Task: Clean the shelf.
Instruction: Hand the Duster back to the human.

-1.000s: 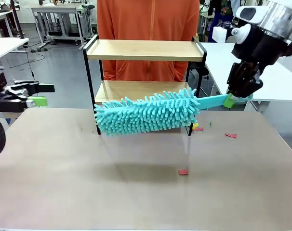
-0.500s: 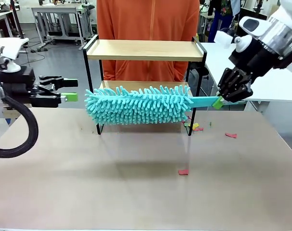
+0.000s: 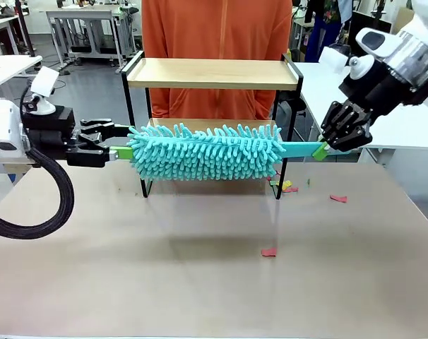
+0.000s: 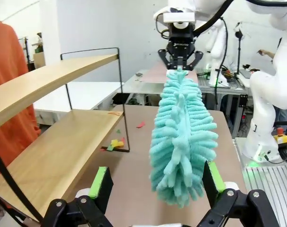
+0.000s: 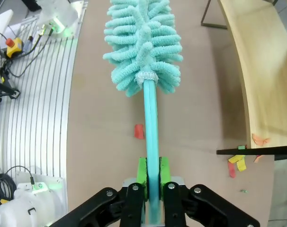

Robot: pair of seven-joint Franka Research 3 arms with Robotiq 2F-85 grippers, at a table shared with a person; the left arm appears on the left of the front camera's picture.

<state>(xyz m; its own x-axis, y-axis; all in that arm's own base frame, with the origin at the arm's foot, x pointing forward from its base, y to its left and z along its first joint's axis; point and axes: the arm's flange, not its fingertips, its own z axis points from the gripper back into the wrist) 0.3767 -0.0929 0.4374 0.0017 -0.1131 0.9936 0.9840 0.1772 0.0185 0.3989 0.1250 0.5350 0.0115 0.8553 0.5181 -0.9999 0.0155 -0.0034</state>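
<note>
A tan bench (image 3: 200,268) in a workshop of white benches is strewn with paper scraps (image 3: 269,252). The shelf (image 3: 212,73) is set beyond both tools. A teal duster (image 3: 207,152) is clamped by the right tool (image 3: 325,147); its tip is flanked by the wide-open left tool (image 3: 122,141) (contact unclear).

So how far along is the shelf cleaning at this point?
Done: paper scraps lie on the table by the shelf, and the lower board looks mostly bare in the left wrist view. In hand: the right pincer is shut on the duster handle, holding it level in front of the shelf; the open left pincer straddles its tip, looking ready to take it. Left: a few scraps near the lower board's end.
</note>
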